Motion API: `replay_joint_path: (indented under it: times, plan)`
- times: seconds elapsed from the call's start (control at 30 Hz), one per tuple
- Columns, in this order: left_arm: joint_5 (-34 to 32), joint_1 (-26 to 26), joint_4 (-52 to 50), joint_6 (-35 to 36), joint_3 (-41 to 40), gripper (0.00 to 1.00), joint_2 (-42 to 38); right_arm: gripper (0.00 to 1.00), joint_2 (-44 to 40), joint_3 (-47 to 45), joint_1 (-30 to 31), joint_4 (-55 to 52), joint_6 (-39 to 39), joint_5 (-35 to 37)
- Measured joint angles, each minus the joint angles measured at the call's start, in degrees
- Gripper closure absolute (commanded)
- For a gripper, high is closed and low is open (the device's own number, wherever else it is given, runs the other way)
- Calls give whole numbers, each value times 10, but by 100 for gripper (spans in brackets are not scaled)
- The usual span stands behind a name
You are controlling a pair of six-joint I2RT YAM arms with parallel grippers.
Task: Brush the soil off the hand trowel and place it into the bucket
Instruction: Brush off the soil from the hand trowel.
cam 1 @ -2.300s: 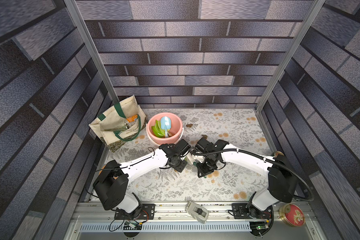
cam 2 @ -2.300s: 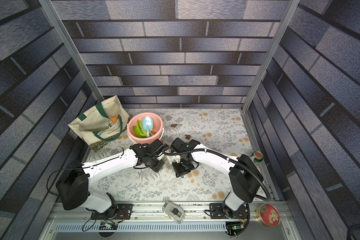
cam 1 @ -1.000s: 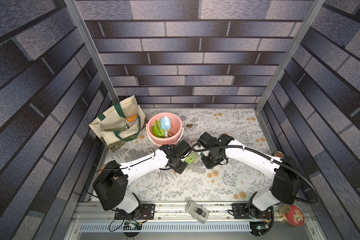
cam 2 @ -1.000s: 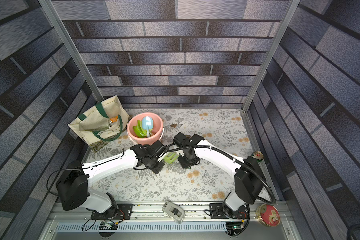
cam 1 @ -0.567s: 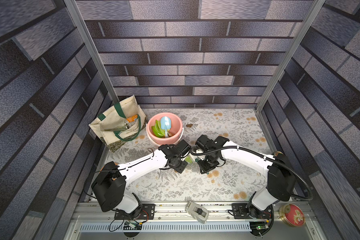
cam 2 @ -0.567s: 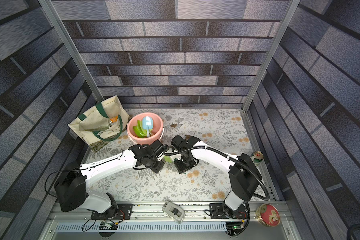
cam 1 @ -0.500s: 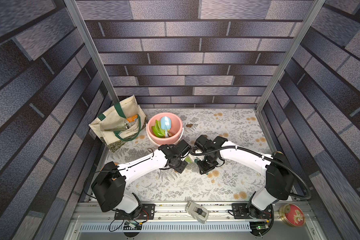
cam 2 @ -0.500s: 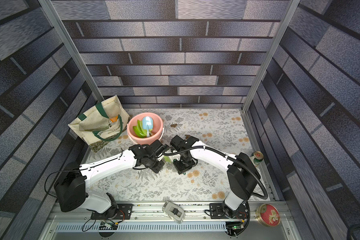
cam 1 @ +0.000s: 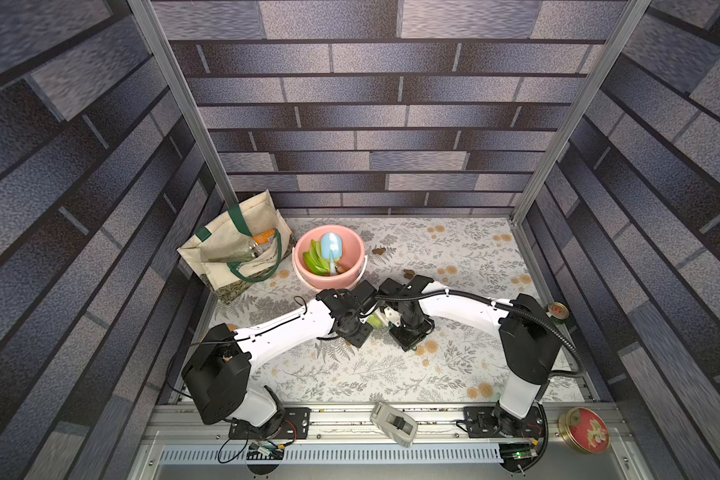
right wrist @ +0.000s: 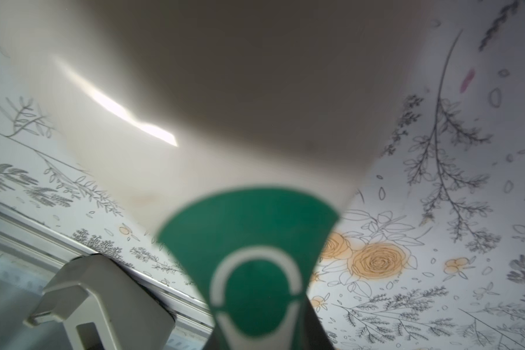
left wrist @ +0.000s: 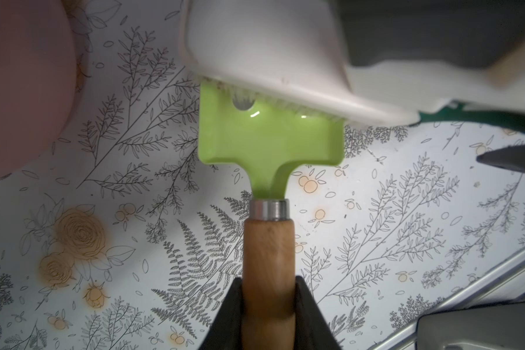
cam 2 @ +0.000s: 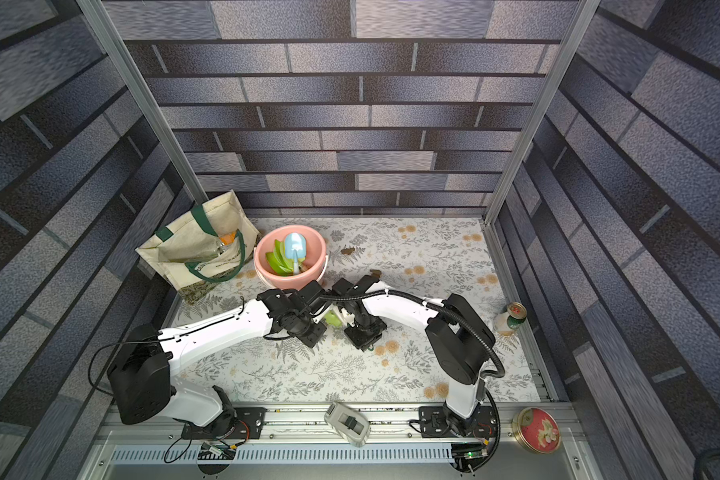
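Hand trowel (left wrist: 270,136) back under the brush (left wrist: 270,60), held above the floral mat (left wrist: 406,212) near the salmon-pink bucket (cam 1: 333,284).
The left gripper (left wrist: 269,303) pinches the trowel's wooden handle, and the right gripper (cam 1: 398,322) is clamped on the brush's green handle. A second ago the brush had swung clear of the green blade. Now its bristles lie across the blade's tip. The uncovered blade looks clean and soil (cam 1: 378,251) lies on the mat, so brushing seems nearly done. The drop into the bucket has not begun.

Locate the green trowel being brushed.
In both top views the trowel is near the bucket, toward the robot, handle in the left gripper, brush on its blade.
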Motion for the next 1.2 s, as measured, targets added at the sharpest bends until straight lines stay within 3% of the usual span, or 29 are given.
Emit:
replay_joint_path:
  times: [0.3, 0.67, 0.8, 0.93, 1.1, 1.2]
  plan:
    - [-7, 0, -10, 0, -7, 88, -33, 100, 2, 15, -5, -11, -6, 61]
    - [12, 18, -16, -4, -8, 88, -80, 100, -25, 15, -85, -12, 1, 68]
    - [87, 68, -1, -17, -8, 87, -92, 100, -76, 15, -112, -3, 12, 64]
    - [220, 142, 29, -55, -8, 87, -93, 100, -124, 15, -134, 16, 29, 59]
    - [431, 224, 149, -185, -9, 86, -91, 100, -186, 3, -139, 66, 46, 70]
    - [530, 234, 241, -276, -8, 86, -74, 100, -223, -19, -139, 107, 45, 74]
